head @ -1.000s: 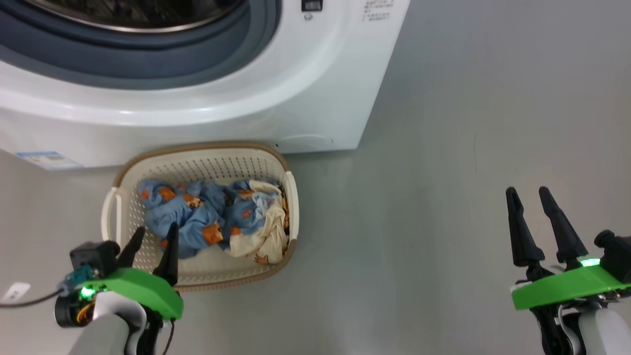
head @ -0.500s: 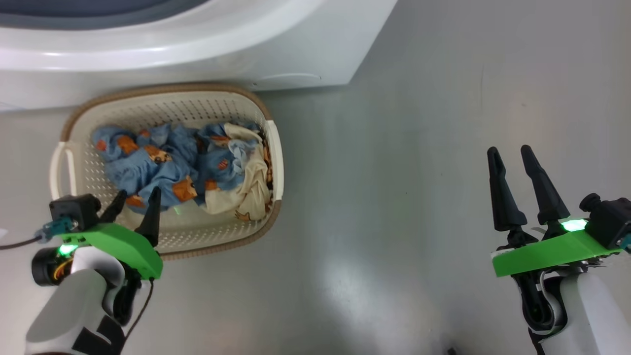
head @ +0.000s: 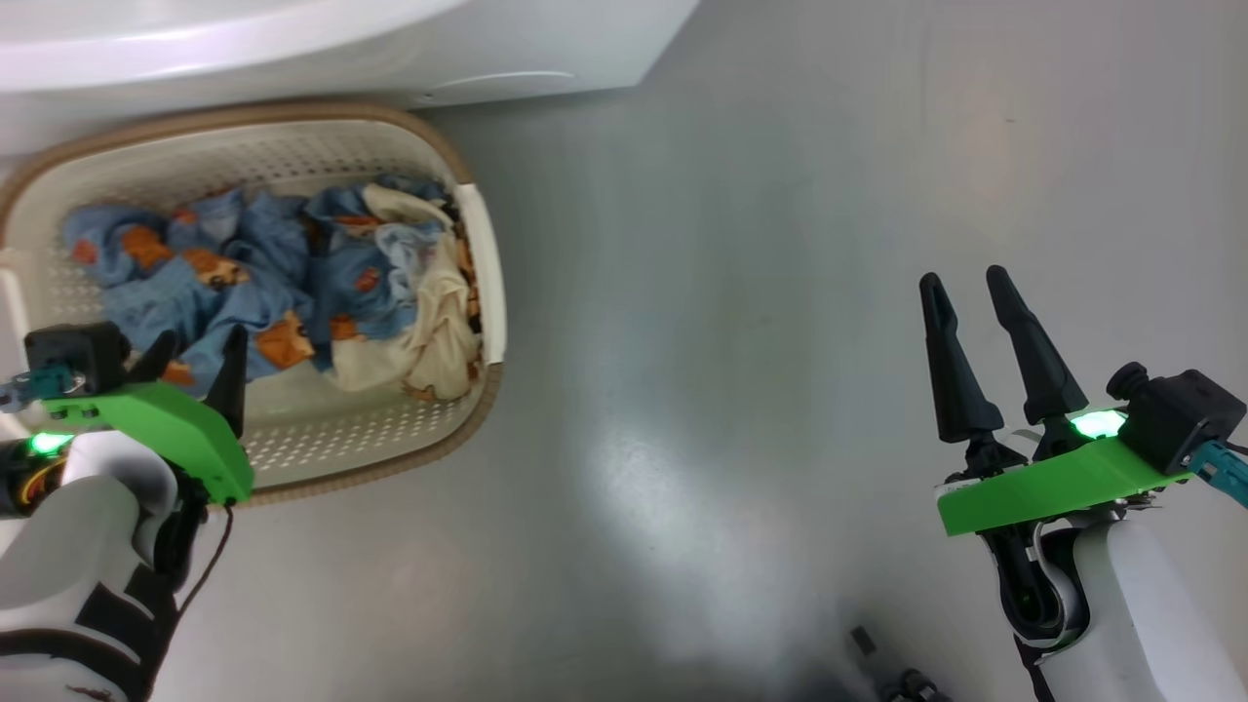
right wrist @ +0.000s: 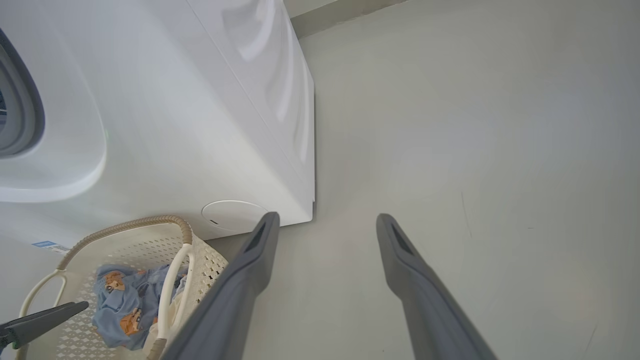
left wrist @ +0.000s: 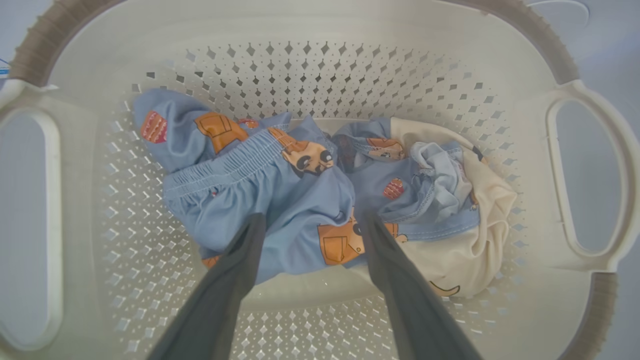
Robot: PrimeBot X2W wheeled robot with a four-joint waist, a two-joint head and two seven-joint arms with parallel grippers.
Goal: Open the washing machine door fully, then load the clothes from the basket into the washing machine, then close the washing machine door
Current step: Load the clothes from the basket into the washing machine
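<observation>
The basket stands on the floor against the washing machine; the frame cuts off both. The left pincer, wide, hangs over the clothes and hides some of them. The right pincer, wide and empty, is far right.

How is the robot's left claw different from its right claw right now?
The left gripper, two long dark fingers, hangs over the cream-white perforated plastic basket, tips pointing at the blue clothes with orange patches; the right gripper hangs over grey floor. The left gripper is near the big white washing machine; the right gripper is farther out to the side. Both are open and hold nothing.
</observation>
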